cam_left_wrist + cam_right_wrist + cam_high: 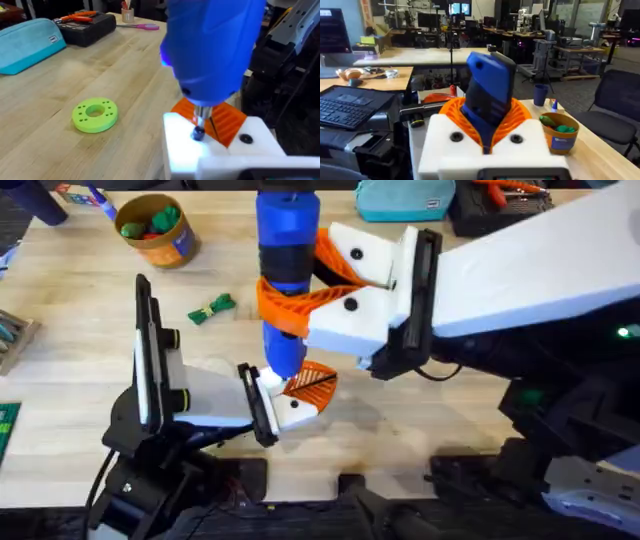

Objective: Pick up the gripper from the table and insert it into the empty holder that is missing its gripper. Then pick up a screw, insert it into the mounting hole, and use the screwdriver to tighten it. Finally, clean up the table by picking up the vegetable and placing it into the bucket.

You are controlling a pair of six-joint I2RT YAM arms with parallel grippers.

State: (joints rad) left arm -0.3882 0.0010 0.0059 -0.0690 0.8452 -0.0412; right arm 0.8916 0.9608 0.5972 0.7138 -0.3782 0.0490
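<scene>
Right tool (300, 285): clamped on the screwdriver (288, 240), orange ribbed fingers (290, 308) wrapped around the blue barrel; seen also from the right wrist (487, 131), barrel rising between the two orange pads.
Screwdriver: held upright above the middle of the surface (80, 300), blue tip pointing down; in the left wrist view (212, 45) metal bit set on a dark screw (198, 133) in the white block.
Gripper (300, 395): seated at the end of the holder, white block with orange ribbed finger directly under the screwdriver tip; orange part also seen close up (225, 122).
Holder (205, 395): white arm end with black end plate, lying along the surface from the lower left, gripper touching that plate.
Left tool: closed.
Vegetable (212, 308): small green piece lying on the surface, left of the screwdriver, well apart from the bucket.
Bucket (158, 228): stood at the far left of the surface, tan with an orange and blue band, green and red pieces inside; also seen from the right wrist (561, 131).
Green ring (95, 115): flat disc with holes, lying on the surface beside the white block.
Teal pouch (405, 200): at the far edge, near a black case (495, 205) with orange-handled pliers.
</scene>
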